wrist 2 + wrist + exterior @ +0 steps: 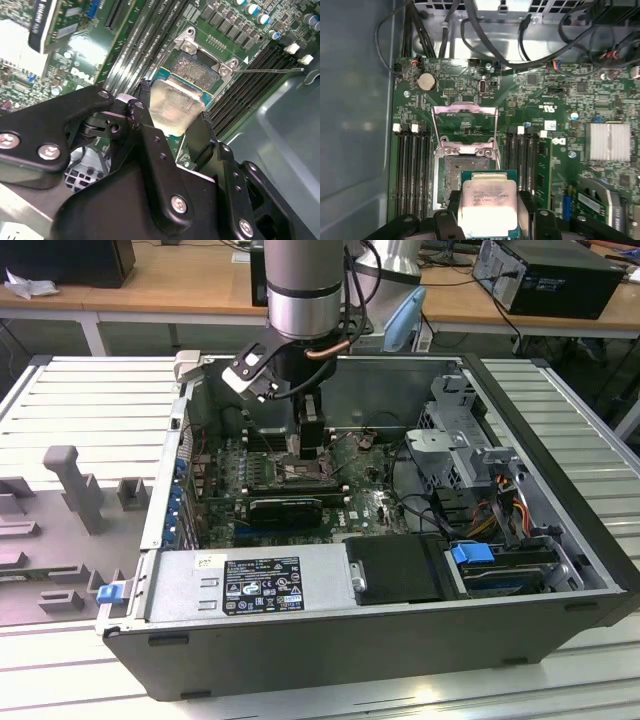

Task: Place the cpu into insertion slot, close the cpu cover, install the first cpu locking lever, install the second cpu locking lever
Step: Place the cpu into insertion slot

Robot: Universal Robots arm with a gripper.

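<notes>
My gripper (pixel 489 216) clamps the cpu (pixel 487 197) over the slot (pixel 448 175), cover (pixel 465 111) raised; judged best kept level, corners aligned.

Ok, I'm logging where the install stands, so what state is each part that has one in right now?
tool: shut on the cpu.
cpu: gripped just above the insertion slot, not seated.
insertion slot: uncovered, empty.
cpu cover: open, swung back.
locking lever: unhooked, swung aside.
computer case: open, side panel off.
</notes>
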